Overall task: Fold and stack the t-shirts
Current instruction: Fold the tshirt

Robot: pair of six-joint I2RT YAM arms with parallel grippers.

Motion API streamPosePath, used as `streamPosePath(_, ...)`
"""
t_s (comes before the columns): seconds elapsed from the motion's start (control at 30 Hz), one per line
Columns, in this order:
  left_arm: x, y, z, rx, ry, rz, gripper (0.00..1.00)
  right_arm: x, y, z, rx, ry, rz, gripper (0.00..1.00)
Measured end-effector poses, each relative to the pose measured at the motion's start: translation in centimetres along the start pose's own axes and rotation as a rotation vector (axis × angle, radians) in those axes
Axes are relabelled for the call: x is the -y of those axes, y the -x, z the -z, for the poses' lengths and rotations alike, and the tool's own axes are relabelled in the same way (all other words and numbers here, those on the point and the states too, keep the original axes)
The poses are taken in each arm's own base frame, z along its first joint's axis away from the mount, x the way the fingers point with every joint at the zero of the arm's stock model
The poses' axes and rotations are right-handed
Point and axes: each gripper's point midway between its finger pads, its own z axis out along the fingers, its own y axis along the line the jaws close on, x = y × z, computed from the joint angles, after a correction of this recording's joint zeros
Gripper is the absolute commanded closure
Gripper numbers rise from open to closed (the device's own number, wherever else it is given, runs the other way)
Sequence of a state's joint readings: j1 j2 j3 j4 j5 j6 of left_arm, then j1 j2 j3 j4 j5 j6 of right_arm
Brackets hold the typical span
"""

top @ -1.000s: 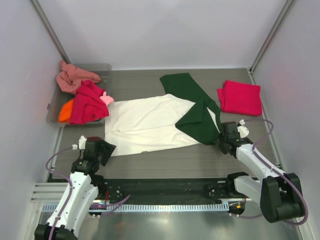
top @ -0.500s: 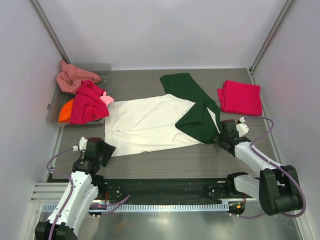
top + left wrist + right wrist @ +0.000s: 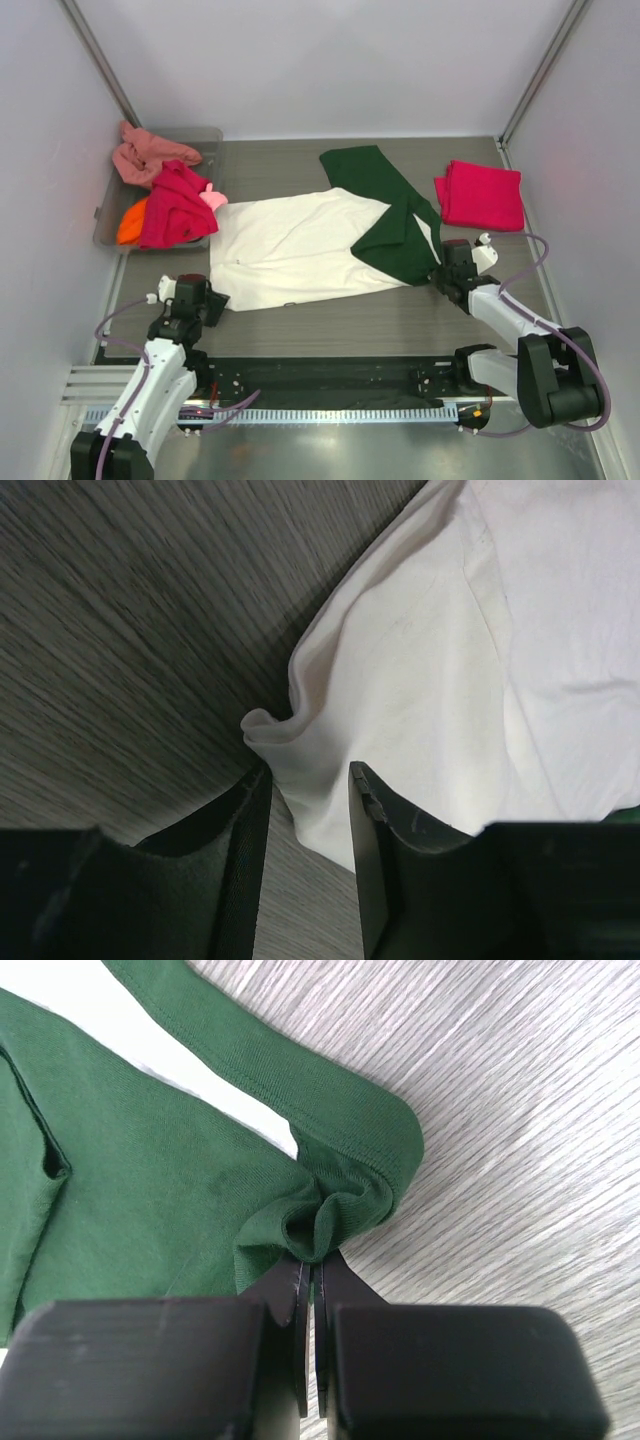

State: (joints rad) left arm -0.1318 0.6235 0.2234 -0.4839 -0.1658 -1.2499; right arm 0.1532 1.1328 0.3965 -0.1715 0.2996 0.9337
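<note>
Over the last second both grippers have closed in on the cream-white t-shirt (image 3: pixel 290 250): the left gripper (image 3: pixel 308 775) has narrowed and edged slightly forward onto the shirt's near corner, while the right gripper (image 3: pixel 312 1260) has slid a little forward and inward and brought its fingers together. The right fingers now sit pressed tight against each other with a small bunch of the dark green sleeve (image 3: pixel 400 250) pinched at their tips; the sleeve's rounded folded edge curls just beyond and to the right of the tips, and a sliver of cream cloth shows past it to the left. The left fingers stand part way apart, one on each side of the cream hem corner, which fills the gap between them and puckers into a small ridge just ahead of the left finger. Whether the cloth is already squeezed there cannot be told. The shirt lies spread flat on the grey wood-grain table (image 3: pixel 330 315), stretching from the left gripper across to the right gripper, with its second green sleeve reaching away beyond them. Just beyond the right gripper and slightly to its right rests a folded crimson-pink t-shirt (image 3: pixel 482 195), apart from the green sleeve. Beyond the left gripper stands a translucent grey tray (image 3: pixel 100 215) holding crumpled shirts: a magenta t-shirt (image 3: pixel 175 208) on top, a salmon t-shirt (image 3: pixel 145 155) farther back, an orange t-shirt (image 3: pixel 130 225) at the nearer side
</note>
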Motion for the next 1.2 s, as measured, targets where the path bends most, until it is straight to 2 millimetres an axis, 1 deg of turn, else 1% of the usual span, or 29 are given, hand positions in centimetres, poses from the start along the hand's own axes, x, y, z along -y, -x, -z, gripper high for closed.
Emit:
streamPosePath(0.07, -0.1, 0.0, 0.0, 0.001, 0.004, 0.001, 0.62, 0.0, 0.1, 0.1, 0.007, 0.005, 0.002, 0.99)
streamPosePath(0.1, -0.1, 0.0, 0.0, 0.002, 0.007, 0.002, 0.68, -0.1, 0.2, 0.2, 0.011, 0.008, 0.003, 0.99)
streamPosePath(0.17, -0.6, 0.0, 0.1, 0.003, 0.027, -0.004, 0.78, -0.2, 0.4, 0.3, 0.019, 0.016, 0.004, 0.99)
streamPosePath(0.2, -0.8, 0.0, 0.1, 0.004, 0.037, -0.002, 0.88, -0.3, 0.5, 0.3, 0.021, 0.019, 0.003, 0.99)
streamPosePath(0.27, -1.2, 0.0, 0.2, 0.005, 0.053, -0.007, 0.98, -0.4, 0.6, 0.4, 0.024, 0.023, 0.004, 0.99)
streamPosePath(0.3, -1.3, 0.0, 0.2, 0.004, 0.059, -0.006, 1.00, -0.4, 0.6, 0.4, 0.025, 0.024, 0.005, 0.99)
streamPosePath(0.4, -1.3, 0.1, 0.4, 0.002, 0.070, -0.014, 1.00, -0.3, 0.7, 0.4, 0.031, 0.022, 0.006, 0.99)
streamPosePath(0.53, -0.6, 0.7, 1.0, 0.013, 0.071, -0.021, 1.00, -0.4, 1.2, 0.6, 0.052, 0.023, 0.002, 0.99)
streamPosePath(0.63, 0.4, 1.4, 1.7, 0.028, 0.054, -0.031, 1.00, -0.5, 1.5, 0.8, 0.056, 0.022, 0.001, 0.99)
streamPosePath(0.7, 1.5, 1.9, 2.2, 0.038, 0.035, -0.033, 1.00, -0.9, 1.8, 1.0, 0.056, 0.023, 0.002, 0.99)
streamPosePath(0.8, 3.0, 2.7, 3.0, 0.045, 0.020, -0.040, 1.00, -2.5, 3.5, 1.9, 0.069, 0.031, 0.003, 0.99)
streamPosePath(0.83, 3.7, 3.1, 3.4, 0.050, 0.013, -0.048, 1.00, -3.4, 4.5, 2.3, 0.087, 0.041, 0.002, 0.97)
streamPosePath(0.87, 4.2, 3.4, 3.7, 0.054, 0.008, -0.054, 1.00, -4.0, 5.2, 2.7, 0.100, 0.049, 0.002, 0.91)
streamPosePath(0.9, 4.8, 3.7, 4.0, 0.060, -0.001, -0.056, 1.00, -4.9, 6.3, 3.2, 0.122, 0.063, -0.002, 0.67)
streamPosePath(0.93, 5.1, 3.8, 4.1, 0.062, -0.007, -0.060, 1.00, -5.5, 6.9, 3.5, 0.137, 0.075, -0.008, 0.58)
streamPosePath(1.0, 4.9, 3.8, 4.1, 0.064, -0.004, -0.068, 1.00, -6.0, 7.8, 3.8, 0.160, 0.078, 0.005, 0.57)
streamPosePath(1.03, 4.7, 3.7, 4.0, 0.062, 0.000, -0.070, 1.00, -5.9, 7.8, 3.7, 0.158, 0.072, 0.014, 0.57)
streamPosePath(1.1, 3.9, 3.3, 3.6, 0.055, 0.012, -0.074, 1.00, -5.3, 6.9, 2.8, 0.126, 0.037, 0.037, 0.57)
streamPosePath(1.2, 2.0, 2.4, 2.9, 0.035, 0.049, -0.082, 1.00, -3.7, 4.8, 1.5, 0.059, -0.014, 0.072, 0.56)
